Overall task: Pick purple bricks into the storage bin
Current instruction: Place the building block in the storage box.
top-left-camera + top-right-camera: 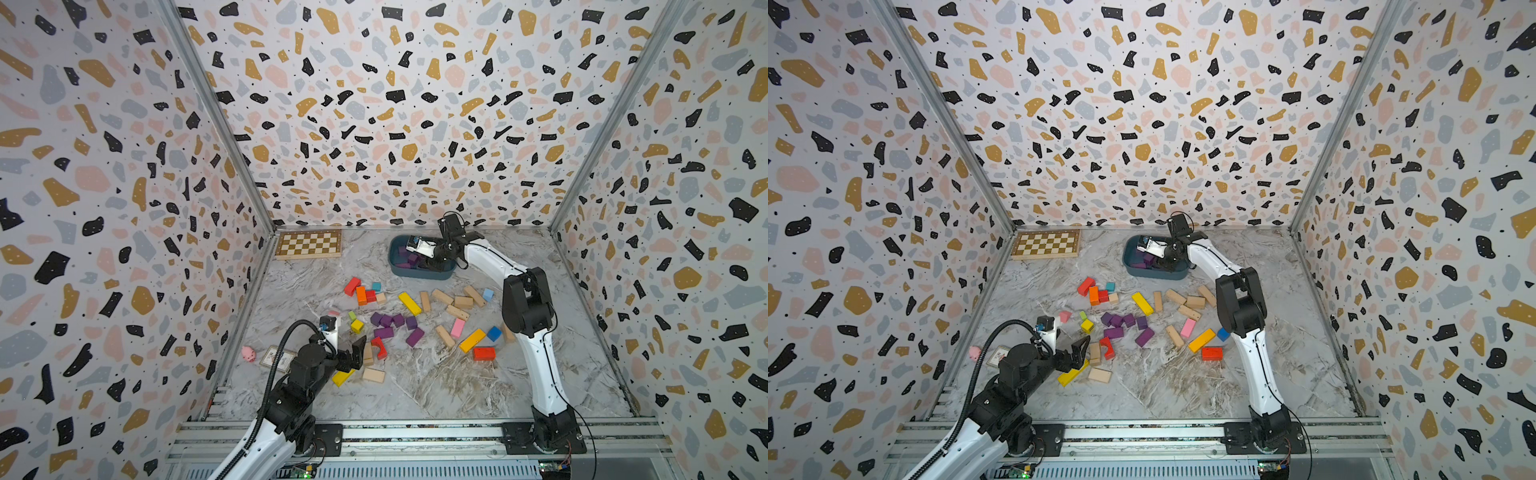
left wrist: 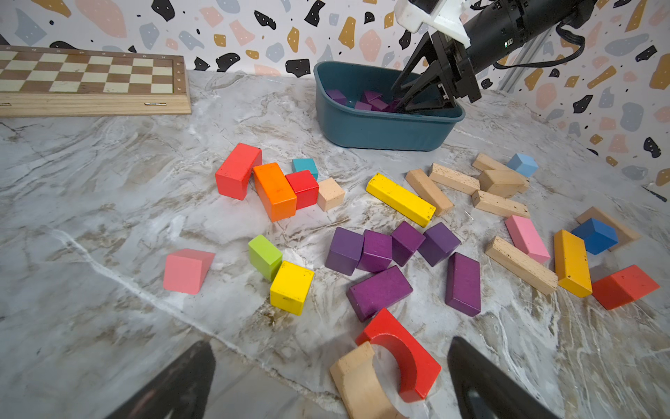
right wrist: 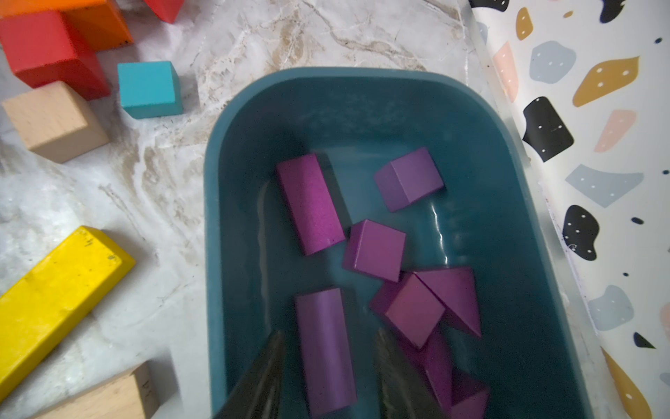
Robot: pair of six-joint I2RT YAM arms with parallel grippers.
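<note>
Right claw (image 3: pixel 329 332) apart inside dark teal plastic storage bin (image 3: pixel 217 225), flanking purple wooden bar (image 3: pixel 322 348); left claw (image 2: pixel 330 342) apart, empty.

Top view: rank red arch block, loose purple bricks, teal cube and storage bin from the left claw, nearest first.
1. Red arch block, beside the left claw.
2. Loose purple bricks, mid-table cluster.
3. Teal cube, beyond them.
4. Storage bin, by the back wall.

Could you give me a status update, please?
Left gripper open, empty. Right gripper open in bin, purple bar loose between jaws. Six purple bricks left on table. Nothing blocking.
</note>
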